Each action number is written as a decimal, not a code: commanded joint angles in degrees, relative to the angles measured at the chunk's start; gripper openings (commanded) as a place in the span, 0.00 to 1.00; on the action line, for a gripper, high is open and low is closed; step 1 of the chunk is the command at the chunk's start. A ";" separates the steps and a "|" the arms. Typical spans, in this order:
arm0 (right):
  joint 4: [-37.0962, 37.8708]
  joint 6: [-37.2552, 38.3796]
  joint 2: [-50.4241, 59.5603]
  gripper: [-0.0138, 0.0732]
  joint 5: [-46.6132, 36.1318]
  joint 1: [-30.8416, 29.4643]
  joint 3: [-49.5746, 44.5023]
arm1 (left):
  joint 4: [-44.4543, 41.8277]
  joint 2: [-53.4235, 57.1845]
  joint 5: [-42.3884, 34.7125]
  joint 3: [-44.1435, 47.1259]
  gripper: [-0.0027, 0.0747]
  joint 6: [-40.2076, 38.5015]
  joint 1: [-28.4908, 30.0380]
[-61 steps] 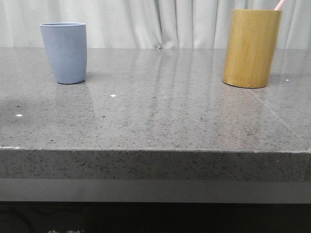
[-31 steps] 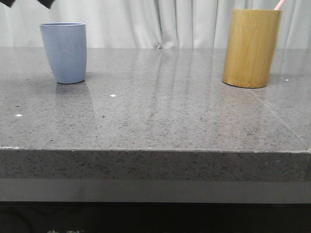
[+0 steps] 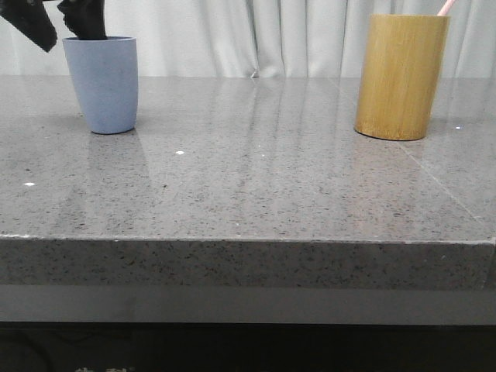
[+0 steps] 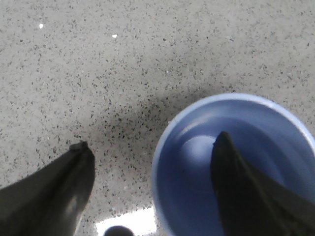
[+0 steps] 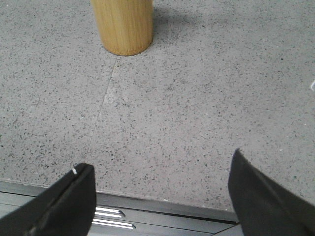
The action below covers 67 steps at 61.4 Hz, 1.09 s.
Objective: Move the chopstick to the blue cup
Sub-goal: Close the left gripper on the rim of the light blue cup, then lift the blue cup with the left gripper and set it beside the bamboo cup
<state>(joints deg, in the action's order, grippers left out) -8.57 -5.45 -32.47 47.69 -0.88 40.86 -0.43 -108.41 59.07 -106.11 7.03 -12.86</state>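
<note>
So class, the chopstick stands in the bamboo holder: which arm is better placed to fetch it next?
Right, probably. The right gripper is open, empty and faces the bamboo holder, where the chopstick pokes out. The left gripper is open at the blue cup, one finger over its mouth, far across the table.

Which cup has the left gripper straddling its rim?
The blue cup, far left: the open left gripper has one finger inside it, one outside. The bamboo cylinder, far right, holds the chopstick.
</note>
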 commanded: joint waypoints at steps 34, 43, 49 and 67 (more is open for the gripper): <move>-0.58 -0.82 -0.50 0.82 -2.91 0.01 2.01 | 0.43 2.27 0.74 -2.66 0.09 -1.82 -0.39; -0.58 -0.82 -0.50 0.82 -2.91 0.01 2.01 | 1.50 2.27 0.74 -2.80 0.01 -1.82 -0.39; -0.58 -0.82 -0.50 0.82 -2.91 0.01 2.01 | 2.45 2.27 0.64 -2.80 0.01 -1.72 -0.53; -0.58 -0.82 -0.50 0.82 -2.91 0.01 2.01 | 4.34 2.38 3.54 -7.91 0.01 -1.62 -4.99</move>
<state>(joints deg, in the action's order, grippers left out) -8.57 -5.45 -32.47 48.36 -0.88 40.86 2.22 -109.49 64.16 -110.25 5.79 -15.67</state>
